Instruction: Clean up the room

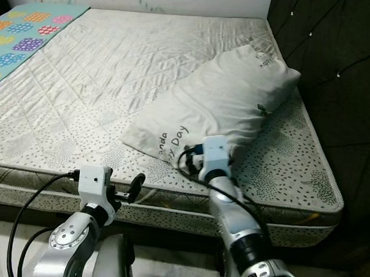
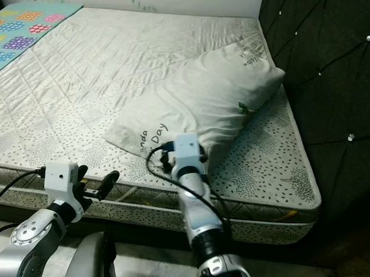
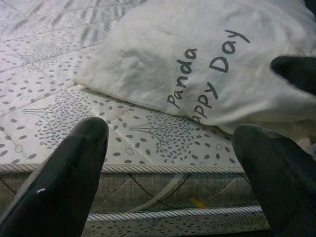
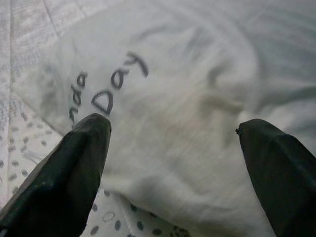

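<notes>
So the pillow [image 1: 216, 109] is lying slantwise on the bare mattress [image 1: 100, 80], closer to the dark padded headboard [image 1: 344, 74] side, with its printed corner ("Panda", "Happy Day") pointing toward the front edge of the bed. It looks soft and squashy, probably light, and the cover is loose cloth, so I'd guess it'll sag and fold wherever it gets pinched rather than lift flat. The best bet seems to be that near corner or the seam edge, where there's a bunch of fabric to bite into.

The right gripper [image 4: 173, 163] is right up at that corner. Its wrist view shows both black fingers [image 4: 74, 168] spread wide apart with the pillow's edge sitting between them, nothing pinched yet. Whether the fingertips are actually touching the cloth I can't tell.

The left gripper [image 3: 168, 173] hangs at about the same height, out in front of the mattress side, fingers also spread and empty, aimed at the same printed corner but clearly short of it. A colourful mat [image 1: 23, 36] sits on the far left of the bed.
</notes>
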You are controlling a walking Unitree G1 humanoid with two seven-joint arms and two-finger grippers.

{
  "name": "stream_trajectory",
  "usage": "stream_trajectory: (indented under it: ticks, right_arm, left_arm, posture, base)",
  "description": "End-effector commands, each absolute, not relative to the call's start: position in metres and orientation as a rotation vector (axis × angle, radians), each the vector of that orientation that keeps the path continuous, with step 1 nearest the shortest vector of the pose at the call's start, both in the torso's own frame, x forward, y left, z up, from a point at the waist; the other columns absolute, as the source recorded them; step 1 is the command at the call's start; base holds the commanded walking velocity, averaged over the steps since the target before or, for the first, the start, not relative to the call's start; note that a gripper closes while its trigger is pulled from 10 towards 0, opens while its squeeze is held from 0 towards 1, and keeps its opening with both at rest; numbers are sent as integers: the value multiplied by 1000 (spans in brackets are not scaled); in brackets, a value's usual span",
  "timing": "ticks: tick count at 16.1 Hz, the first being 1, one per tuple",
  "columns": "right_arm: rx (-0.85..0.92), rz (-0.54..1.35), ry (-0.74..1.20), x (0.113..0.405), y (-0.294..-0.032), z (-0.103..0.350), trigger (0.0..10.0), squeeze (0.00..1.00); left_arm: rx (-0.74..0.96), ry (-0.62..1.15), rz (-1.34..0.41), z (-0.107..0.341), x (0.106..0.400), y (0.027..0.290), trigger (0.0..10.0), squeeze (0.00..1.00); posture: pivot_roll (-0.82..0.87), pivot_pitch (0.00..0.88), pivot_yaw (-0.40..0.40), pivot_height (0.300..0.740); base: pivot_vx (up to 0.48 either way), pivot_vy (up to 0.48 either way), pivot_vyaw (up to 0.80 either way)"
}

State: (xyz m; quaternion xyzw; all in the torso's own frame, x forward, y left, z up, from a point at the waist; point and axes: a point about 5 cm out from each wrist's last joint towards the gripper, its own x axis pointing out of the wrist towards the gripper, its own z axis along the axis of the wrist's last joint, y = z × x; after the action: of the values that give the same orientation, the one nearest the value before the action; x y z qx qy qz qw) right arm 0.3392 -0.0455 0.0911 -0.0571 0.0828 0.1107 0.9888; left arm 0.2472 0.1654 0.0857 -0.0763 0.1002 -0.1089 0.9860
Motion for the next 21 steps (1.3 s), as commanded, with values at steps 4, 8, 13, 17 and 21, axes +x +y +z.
stream_trajectory:
  ticks: [4,8,13,17,21]
  right_arm:
    - [-155,165,135,349,-34,98,10000,0]
    - [-192,71,84,359,-47,107,10000,0]
    - [-246,38,131,357,-58,94,10000,0]
    - [-270,20,186,353,-60,83,10000,0]
    - [-221,73,260,350,-54,75,0,0]
  left_arm:
    - [-139,202,-208,91,234,169,10000,0]
    - [-139,197,-269,98,222,162,10000,0]
    - [-147,229,-285,97,209,155,10000,0]
    - [-159,270,-293,94,196,151,10000,0]
    - [-159,280,-299,94,196,150,10000,0]
  posture:
    - [19,84,29,562]
    - [33,114,29,562]
    - [33,150,34,562]
    - [42,172,36,562]
    - [40,174,38,562]
  base:
    - [0,0,0]
    - [0,0,0]
    - [0,0,0]
    - [0,0,0]
    - [0,0,0]
